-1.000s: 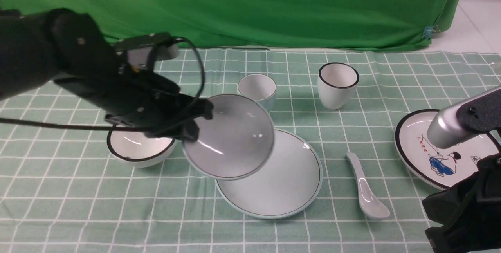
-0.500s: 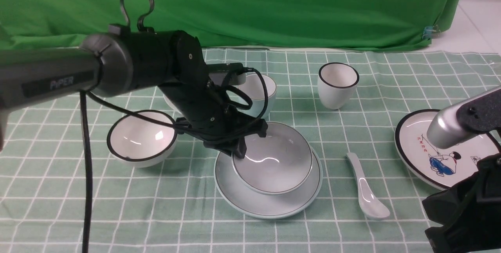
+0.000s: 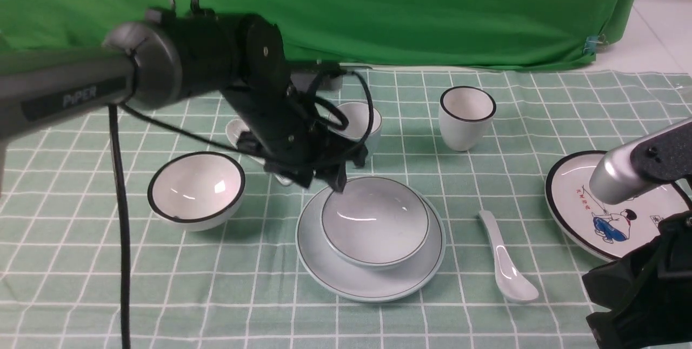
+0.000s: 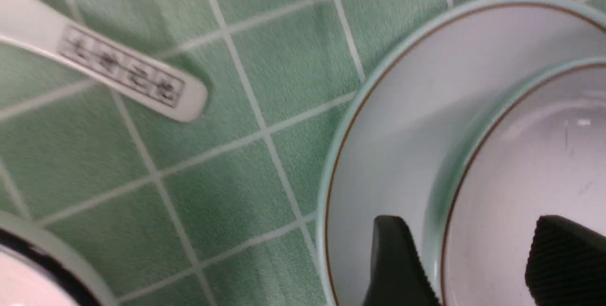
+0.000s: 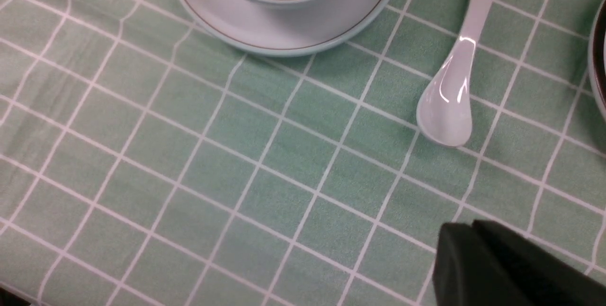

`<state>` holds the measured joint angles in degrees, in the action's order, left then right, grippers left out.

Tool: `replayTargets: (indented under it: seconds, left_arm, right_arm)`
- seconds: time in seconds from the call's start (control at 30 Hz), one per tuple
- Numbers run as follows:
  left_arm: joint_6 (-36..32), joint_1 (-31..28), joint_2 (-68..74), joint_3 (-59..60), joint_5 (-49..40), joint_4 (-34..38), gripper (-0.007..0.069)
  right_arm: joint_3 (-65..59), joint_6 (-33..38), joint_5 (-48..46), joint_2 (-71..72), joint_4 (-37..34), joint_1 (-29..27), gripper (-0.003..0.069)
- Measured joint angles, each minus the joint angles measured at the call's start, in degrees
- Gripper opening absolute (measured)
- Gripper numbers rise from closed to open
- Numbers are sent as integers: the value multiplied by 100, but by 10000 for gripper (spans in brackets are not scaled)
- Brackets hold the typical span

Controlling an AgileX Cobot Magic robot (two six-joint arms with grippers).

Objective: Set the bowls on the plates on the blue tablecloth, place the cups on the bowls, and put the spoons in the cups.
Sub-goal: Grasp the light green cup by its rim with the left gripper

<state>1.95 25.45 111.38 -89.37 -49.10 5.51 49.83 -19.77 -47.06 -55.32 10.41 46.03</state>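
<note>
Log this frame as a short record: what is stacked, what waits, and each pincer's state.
stacked: wide pale blue ceramic bowl sits on pale blue round plate
loose on pale green checked tablecloth: white black-rimmed bowl, pale blue cup, white black-rimmed cup, plain white spoon, printed-handle spoon
without a bowl: white cartoon plate
left pincer: open, jaws straddling the blue bowl's rim
right pincer: shut, holding nothing
</note>
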Motion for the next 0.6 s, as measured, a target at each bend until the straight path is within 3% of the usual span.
replayTargets:
  seconds: [0.17,0.37,0.6]
  left_arm:
    - [371,-29,46,-1168,-83,-768,463]
    - [545,-198,686,-1965,135,-514,474]
    - [592,-278,1412,-2109,188,-169,474]
  right_arm:
    - [0,0,5,0,0,0,59]
    - [0,0,5,0,0,0,68]
    - [0,0,5,0,0,0,69]
